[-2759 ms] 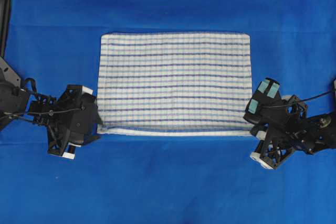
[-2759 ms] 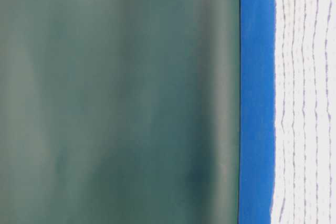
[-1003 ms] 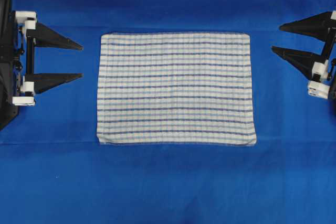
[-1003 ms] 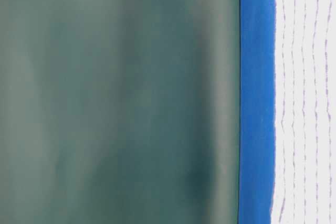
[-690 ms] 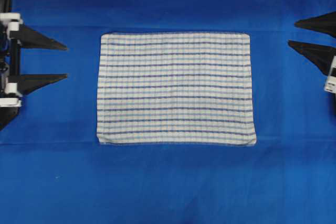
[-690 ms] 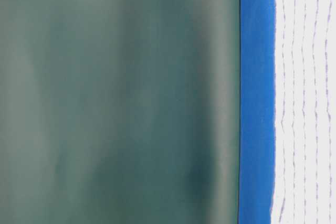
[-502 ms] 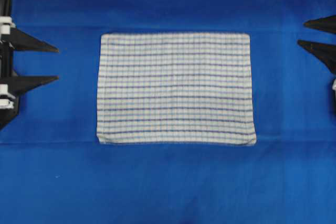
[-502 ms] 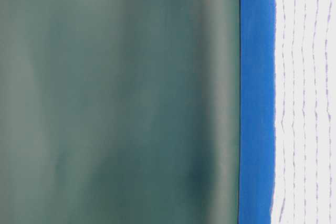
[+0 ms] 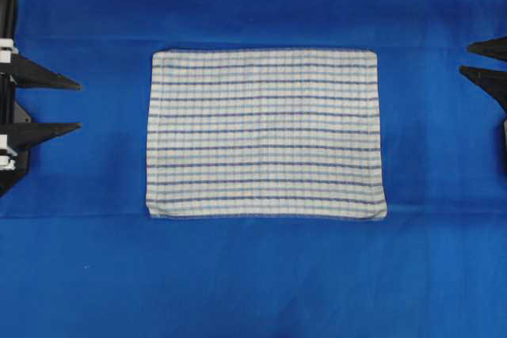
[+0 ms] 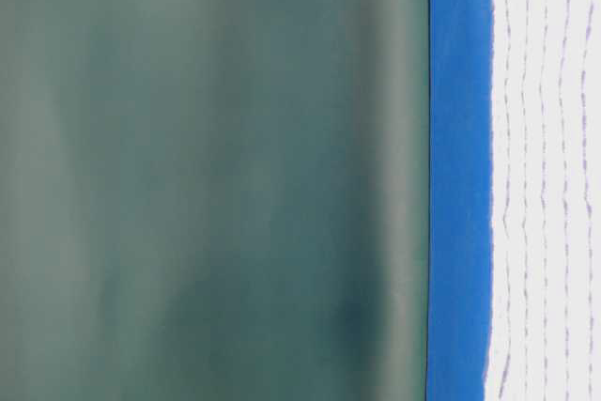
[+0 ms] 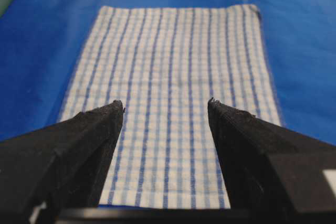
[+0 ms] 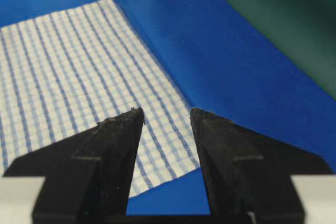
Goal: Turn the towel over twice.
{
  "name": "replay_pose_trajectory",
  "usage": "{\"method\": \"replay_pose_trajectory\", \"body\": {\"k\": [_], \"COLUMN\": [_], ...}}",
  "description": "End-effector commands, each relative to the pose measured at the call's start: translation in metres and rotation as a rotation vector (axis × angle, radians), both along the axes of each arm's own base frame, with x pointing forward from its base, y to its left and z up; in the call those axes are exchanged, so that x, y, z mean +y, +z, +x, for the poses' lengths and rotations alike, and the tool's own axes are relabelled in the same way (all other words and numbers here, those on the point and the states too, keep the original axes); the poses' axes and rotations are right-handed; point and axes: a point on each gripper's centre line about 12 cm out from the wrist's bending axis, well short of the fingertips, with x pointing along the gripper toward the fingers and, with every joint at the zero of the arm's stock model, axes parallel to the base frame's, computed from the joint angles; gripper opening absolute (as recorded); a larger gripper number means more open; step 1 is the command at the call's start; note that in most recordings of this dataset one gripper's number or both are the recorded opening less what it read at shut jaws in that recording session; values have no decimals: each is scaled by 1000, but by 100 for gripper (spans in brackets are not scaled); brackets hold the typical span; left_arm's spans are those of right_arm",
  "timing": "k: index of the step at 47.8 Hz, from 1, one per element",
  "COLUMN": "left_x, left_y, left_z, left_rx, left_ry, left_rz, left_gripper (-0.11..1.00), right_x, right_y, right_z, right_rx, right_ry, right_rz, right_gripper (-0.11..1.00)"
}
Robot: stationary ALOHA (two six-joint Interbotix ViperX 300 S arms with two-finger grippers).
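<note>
The towel (image 9: 266, 132), white with dark and light blue stripes and checks, lies flat and spread out on the blue sheet in the middle of the overhead view. My left gripper (image 9: 79, 104) sits at the far left edge, well clear of the towel, open with nothing between its fingers. My right gripper (image 9: 464, 58) is at the far right edge, also apart from the cloth, open and empty. The left wrist view looks along the towel (image 11: 168, 77) between the open left gripper (image 11: 166, 103). The right wrist view shows a towel (image 12: 73, 66) corner beyond the open right gripper (image 12: 167, 110).
A large plain blue sheet (image 9: 253, 275) covers the table all round the towel. The table-level view shows a dark green backdrop (image 10: 207, 176), a strip of blue sheet (image 10: 458, 185) and the towel's surface (image 10: 545, 185).
Both arms have drawn back outward toward the side edges, away from the towel. The right gripper's fingers have moved further apart. The towel's front edge has been laid down flat.
</note>
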Motion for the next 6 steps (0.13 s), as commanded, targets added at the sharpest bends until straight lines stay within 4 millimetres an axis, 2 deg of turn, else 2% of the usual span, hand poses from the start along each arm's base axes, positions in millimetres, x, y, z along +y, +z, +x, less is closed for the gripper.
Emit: {"method": "replay_pose_trajectory", "body": {"k": [1,6], "left_x": [1,1], "left_y": [5,5], "left_z": [1,1], "left_rx": [-12,-12], "left_ry": [4,4], "left_rz": [-2,-2], "left_gripper": [61,61], "right_x": [0,0], "right_y": [5,6], "right_z": [1,1], "right_rx": [-12,-12], "right_ry": [-2,-2], "right_rz": [2,2], "right_gripper": [49,49]}}
